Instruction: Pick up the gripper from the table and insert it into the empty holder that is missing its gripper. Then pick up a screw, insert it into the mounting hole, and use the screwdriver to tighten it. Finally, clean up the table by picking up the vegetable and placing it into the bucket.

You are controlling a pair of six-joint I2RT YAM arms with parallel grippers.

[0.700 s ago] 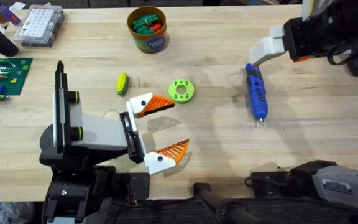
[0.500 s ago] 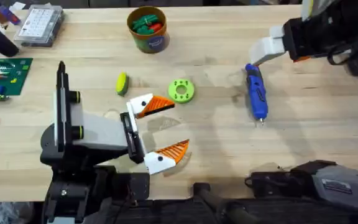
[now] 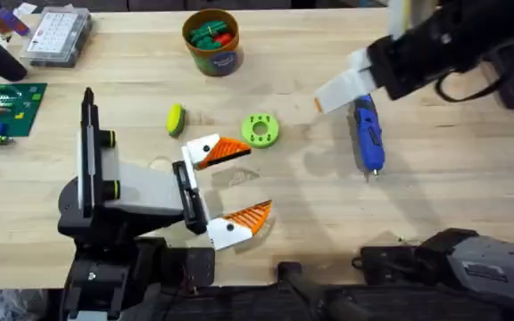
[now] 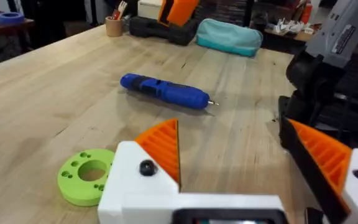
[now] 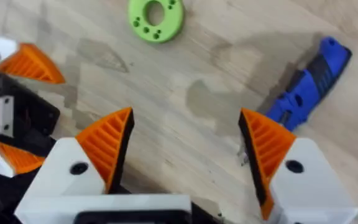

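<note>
At the bottom of the overhead view, the left arm's dark base and white wrist sit at lower left. Its left gripper (image 3: 228, 185) points toward the middle of the frame, its two white fingers with orange ribbed pads spread wide with nothing between them, low over the bare table (image 3: 310, 201).

Just above the upper finger lies a bright green ring-shaped disc (image 3: 260, 129), flat on the wood. To its left, a little apart, rests the vegetable (image 3: 175, 119), a small yellow oval with a green side.

Right of centre lies the screwdriver (image 3: 368, 135), blue, lengthwise up and down the frame with its thin silver tip toward the bottom. In the left wrist view it (image 4: 165, 91) lies on its side beyond the green disc.

The right arm reaches in from the upper right, dark and blurred. Its right gripper (image 5: 184, 147) hangs above the table with fingers spread apart and empty, the screwdriver (image 5: 304, 92) just beside one finger.

At top centre stands the bucket (image 3: 211, 41), orange-brown, holding green and red pieces. At upper left sit a clear compartment box (image 3: 55, 37) and, below it, a green board (image 3: 5, 109).
</note>
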